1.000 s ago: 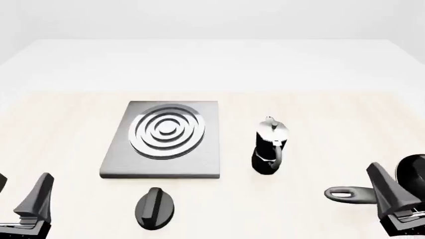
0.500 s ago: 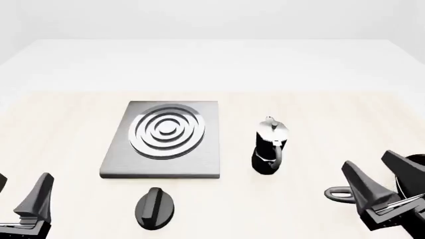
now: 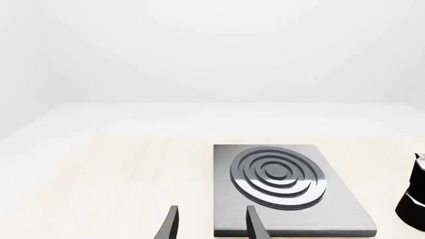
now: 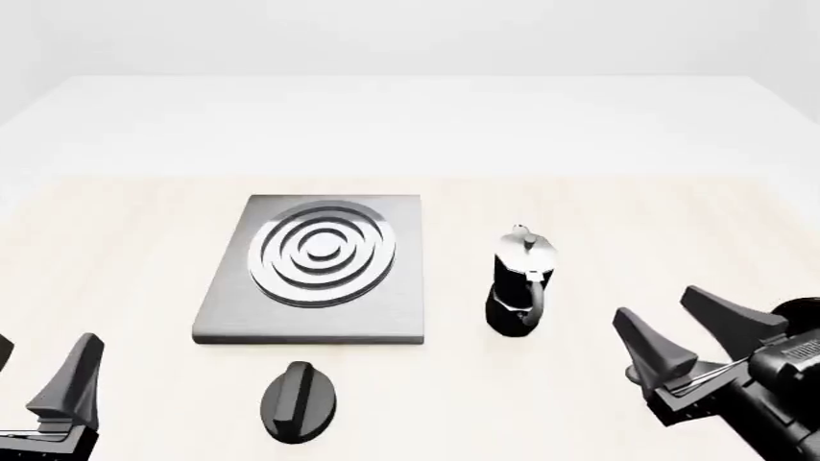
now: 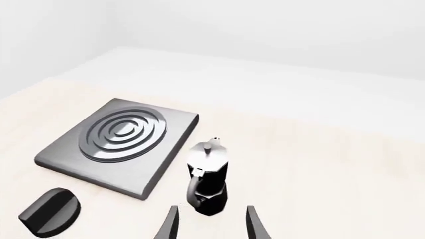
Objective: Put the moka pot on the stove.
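Observation:
The moka pot [image 4: 519, 283], black with a silvery lid, stands upright on the table just right of the stove [image 4: 230, 317], a flat grey slab with shiny concentric rings. My right gripper [image 4: 663, 312] is open, low over the table to the pot's right and a little nearer me, not touching it. In the right wrist view the moka pot [image 5: 208, 179] stands just ahead of the open right gripper [image 5: 212, 219], its handle turned toward the fingers, with the stove [image 5: 166, 154] beside it. My left gripper [image 4: 45, 351] is open at the near left corner; the left wrist view shows the left gripper [image 3: 212, 226] before the stove [image 3: 226, 199].
A black oval knob [image 4: 301, 401] lies on the table in front of the stove. A black long-handled pan [image 4: 801, 312] sits at the right edge, mostly hidden behind my right gripper. The knob [image 5: 52, 211] also shows in the right wrist view.
My right gripper has moved left toward the moka pot and turned, now covering most of the pan handle. The left arm, pot and stove have not moved.

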### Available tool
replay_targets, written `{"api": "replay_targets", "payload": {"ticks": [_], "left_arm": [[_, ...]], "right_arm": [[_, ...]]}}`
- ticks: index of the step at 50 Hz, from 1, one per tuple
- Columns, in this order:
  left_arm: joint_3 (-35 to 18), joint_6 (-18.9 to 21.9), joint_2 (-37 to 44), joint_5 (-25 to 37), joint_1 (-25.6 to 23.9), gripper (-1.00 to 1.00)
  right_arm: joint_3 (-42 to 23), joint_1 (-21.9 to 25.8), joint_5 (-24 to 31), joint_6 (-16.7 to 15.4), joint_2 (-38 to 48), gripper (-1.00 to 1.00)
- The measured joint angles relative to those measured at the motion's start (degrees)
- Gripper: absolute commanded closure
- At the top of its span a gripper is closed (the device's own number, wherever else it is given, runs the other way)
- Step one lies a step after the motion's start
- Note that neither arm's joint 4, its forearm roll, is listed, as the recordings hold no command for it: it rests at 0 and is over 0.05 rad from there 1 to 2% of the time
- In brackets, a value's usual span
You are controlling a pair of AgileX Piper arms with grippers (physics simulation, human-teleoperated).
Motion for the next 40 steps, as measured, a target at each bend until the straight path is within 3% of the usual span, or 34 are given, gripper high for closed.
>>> {"api": "replay_targets", "payload": {"ticks": [40], "left_arm": [[0.00,0.00,0.00,0.00,0.00,-1.00]], "right_arm": [[1.54,2.18,-18.87,2.29,19.34,-1.00]]}}
